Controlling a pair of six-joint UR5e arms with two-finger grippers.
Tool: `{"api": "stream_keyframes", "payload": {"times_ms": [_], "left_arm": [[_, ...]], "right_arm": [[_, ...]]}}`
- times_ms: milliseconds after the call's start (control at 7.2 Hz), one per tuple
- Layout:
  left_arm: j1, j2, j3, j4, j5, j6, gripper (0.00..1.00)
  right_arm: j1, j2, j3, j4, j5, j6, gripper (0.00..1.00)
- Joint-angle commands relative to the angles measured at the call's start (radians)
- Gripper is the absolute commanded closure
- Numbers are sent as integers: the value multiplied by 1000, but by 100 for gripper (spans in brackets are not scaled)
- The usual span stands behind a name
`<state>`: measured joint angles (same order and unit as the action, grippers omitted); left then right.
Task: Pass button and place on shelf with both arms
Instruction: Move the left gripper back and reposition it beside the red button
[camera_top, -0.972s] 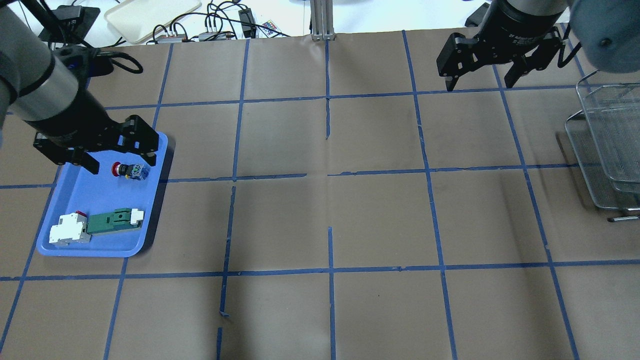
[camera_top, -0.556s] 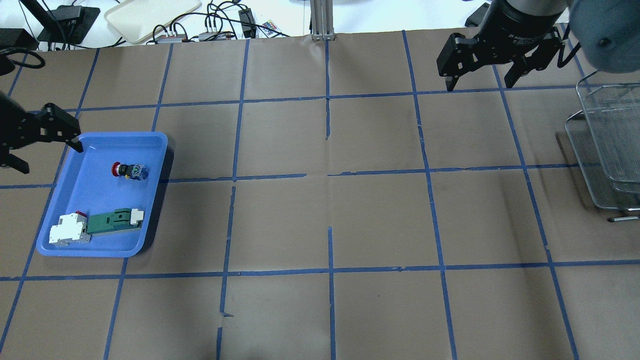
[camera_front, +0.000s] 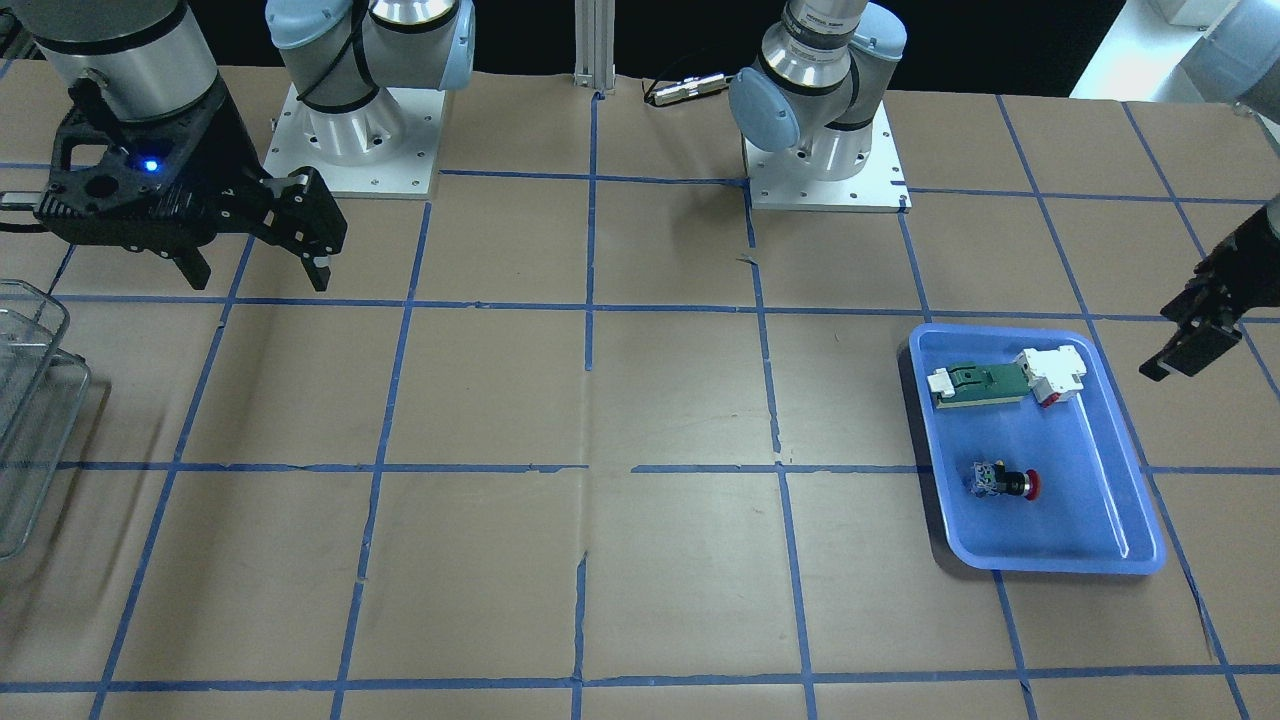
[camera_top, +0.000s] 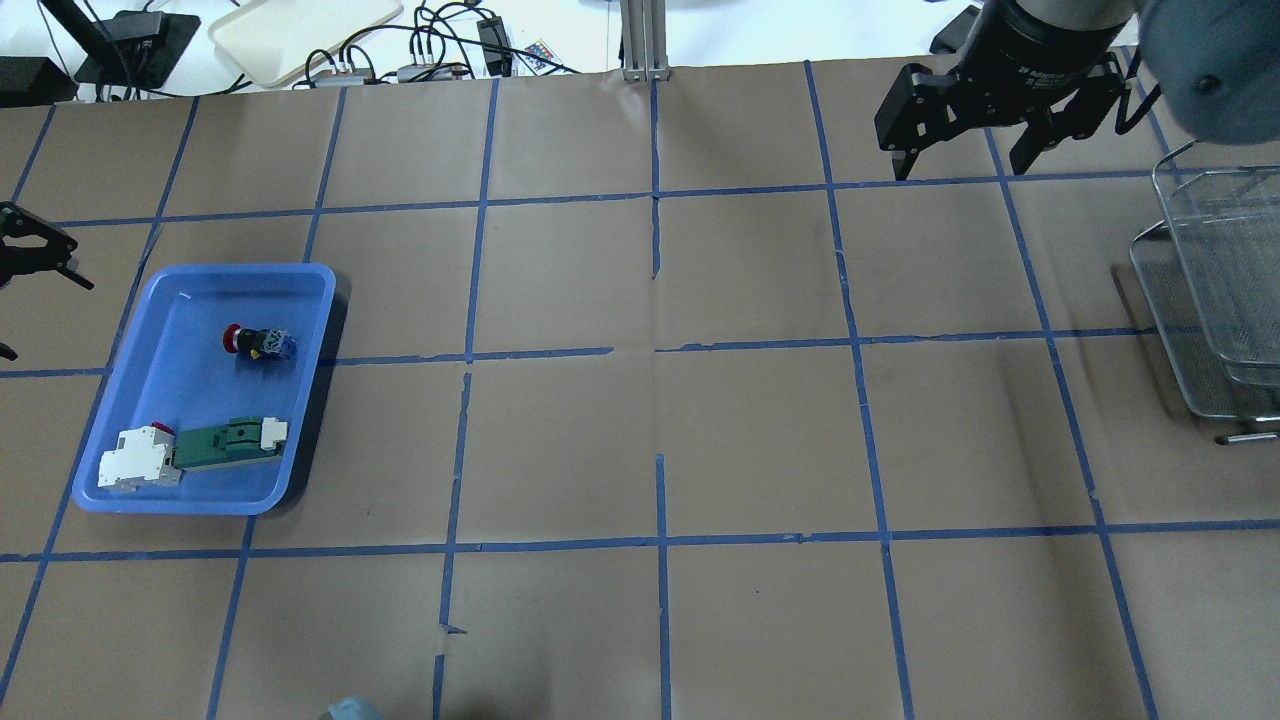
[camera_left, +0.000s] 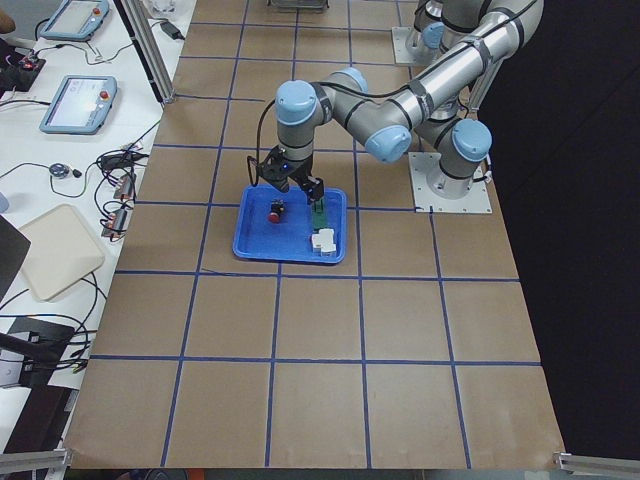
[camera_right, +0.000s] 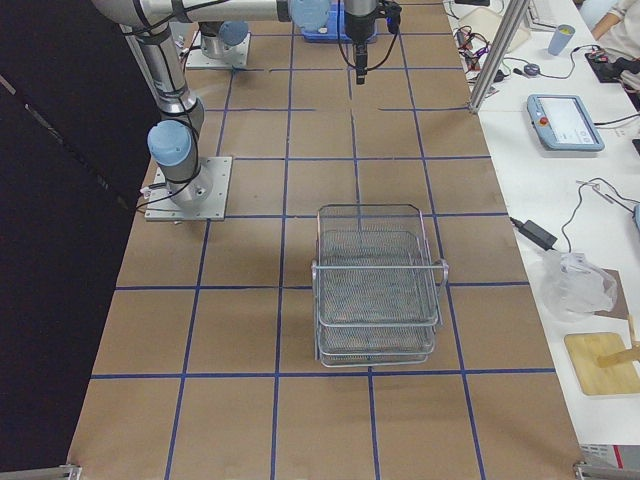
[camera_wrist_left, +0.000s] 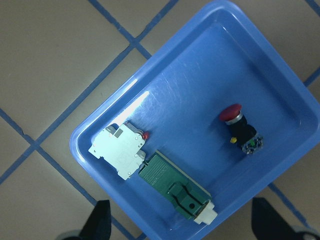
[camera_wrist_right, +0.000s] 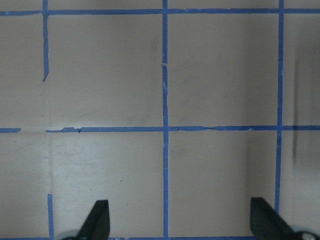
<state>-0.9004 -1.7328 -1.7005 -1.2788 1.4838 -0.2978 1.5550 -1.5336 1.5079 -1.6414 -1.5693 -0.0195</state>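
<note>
The button (camera_top: 258, 342) lies on its side in the blue tray (camera_top: 240, 272), red cap pointing left; it also shows in the front view (camera_front: 1005, 483) and the left wrist view (camera_wrist_left: 240, 131). My left gripper (camera_top: 40, 315) is open and empty at the overhead view's left edge, beside the tray and apart from the button. The left wrist view looks down on the whole tray between its fingertips (camera_wrist_left: 102, 220). My right gripper (camera_top: 962, 165) is open and empty over the far right of the table. The wire shelf (camera_top: 1215, 290) stands at the right edge and also shows in the exterior right view (camera_right: 378, 290).
A green-and-white flat component (camera_top: 225, 443) and a white block with a red bit (camera_top: 138, 460) lie at the tray's near end. Cables and a cream tray (camera_top: 300, 30) lie beyond the table's far edge. Brown paper with blue tape lines covers the table.
My left gripper has moved from over the button in the tray out to the overhead view's left edge. The button has not moved. The right arm has not moved.
</note>
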Motion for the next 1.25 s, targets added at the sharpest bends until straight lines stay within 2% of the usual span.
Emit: {"api": "stream_keyframes", "payload": {"times_ms": [0,278,417,1111], "left_arm": [[9,-131,28,55,-123,-168,0],[9,-207,32,56,-149,-288,0],[9,-235,19,56,-265,-346,0],[9,-304,9,56,-269,-363,0]], "right_arm": [[-1,4,1,0,0,3,0],[-1,10,1,2,-2,3,0],[-1,10,0,0,-2,3,0],[-1,12,0,0,-2,6,0]]}}
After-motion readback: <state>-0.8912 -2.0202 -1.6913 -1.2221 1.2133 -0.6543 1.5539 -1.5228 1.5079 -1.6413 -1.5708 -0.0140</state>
